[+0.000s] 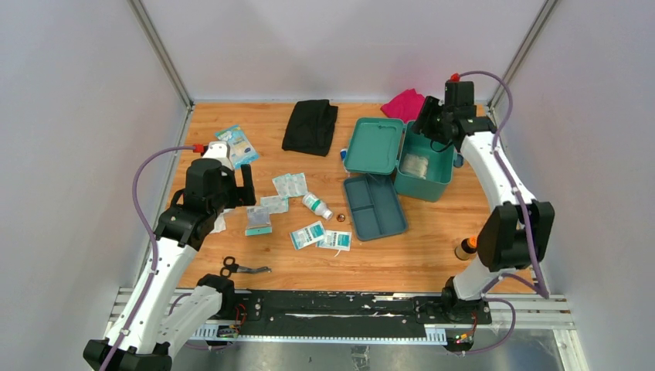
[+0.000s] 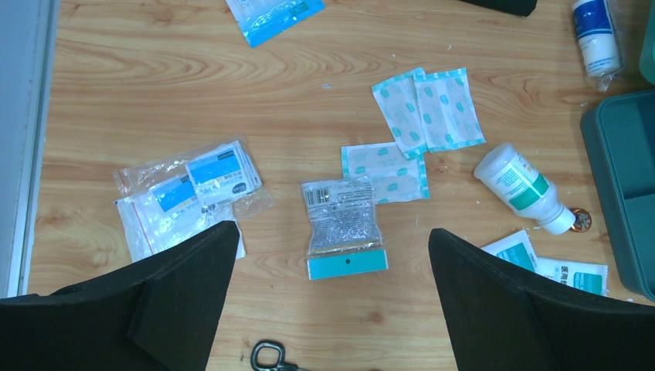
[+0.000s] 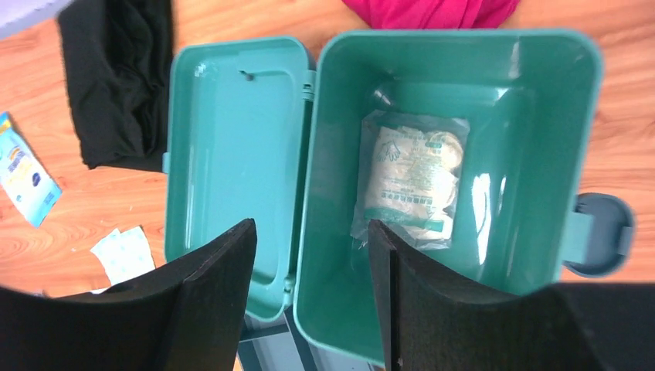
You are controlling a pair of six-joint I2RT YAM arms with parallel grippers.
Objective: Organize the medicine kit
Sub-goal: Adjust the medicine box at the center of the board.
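The left gripper (image 2: 332,232) fills the bottom of its wrist view with two matte black, wedge-shaped fingers (image 2: 185,294) standing wide apart over the wood-grain table (image 2: 154,100), nothing between them. Below it, from the left, lie a crinkled clear zip bag (image 2: 185,201) of blue-labelled sachets, steel scissors (image 1: 243,268) with black loop handles near the front edge, and a glossy clear packet (image 2: 344,228) with dense black print and a teal strip at its near end. Next come three flat white pads (image 2: 448,108) patterned in teal, two of them overlapping, then a smooth white bottle (image 2: 521,189) with a green band label, lying on its side. A small round brown disc (image 2: 581,220) sits just beside its cap, near two teal-and-white paper sachets (image 2: 568,267). All the print is too small to read. Right of these lies the flat inner tray (image 1: 374,206), with one long and two shorter compartments. The medicine kit (image 1: 423,166), teal-green moulded plastic with rounded corners, stands right of centre toward the back. Its lid (image 1: 374,145) lies open to the left, with a folded black cloth (image 1: 310,126) further left and a crumpled pink cloth (image 1: 403,104) behind. On its floor lies a clear bag (image 3: 413,178) holding something beige with green print. The right gripper (image 3: 310,228) hangs over the box, black fingers parted, gripping nothing. A small amber bottle (image 1: 466,247) with an orange cap stands by the right arm.
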